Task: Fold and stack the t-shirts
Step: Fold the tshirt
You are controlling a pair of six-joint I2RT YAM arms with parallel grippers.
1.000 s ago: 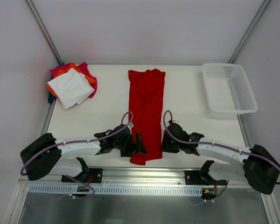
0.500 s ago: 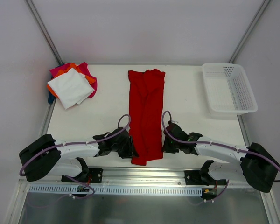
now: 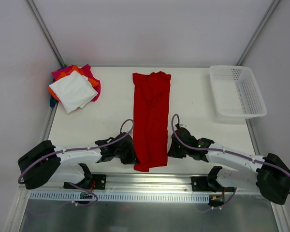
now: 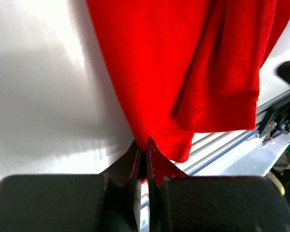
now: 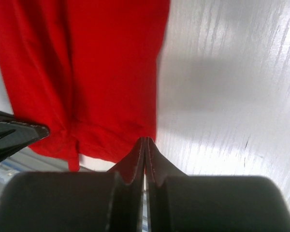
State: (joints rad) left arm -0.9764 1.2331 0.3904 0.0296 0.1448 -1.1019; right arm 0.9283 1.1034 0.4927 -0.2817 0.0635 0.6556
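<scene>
1. Top view: the red t-shirt lies as a long narrow strip down the middle of the table, its near hem at the table's front edge.
   - The left gripper sits at the near left corner of the strip and the right gripper at its near right edge.
   - Far left, a folded white t-shirt tops a stack of orange, magenta and blue ones.
   - The white mesh basket stands well apart, far right.

2. Left wrist view: the left gripper has its fingers pressed together on the side edge of the red t-shirt, just above the hem corner.
   - The cloth looks thin, light and limp, doubled in layers that could slide or peel apart.
   - A hold should therefore take every layer at the corner.

3. Right wrist view: the right gripper is shut and empty at the opposite hem corner of the red t-shirt.
   - The bite looks shallow, only a sliver of cloth, so it may slip under tension.
   - Lifting both corners evenly should carry the hem toward the collar without sagging in the middle.
</scene>
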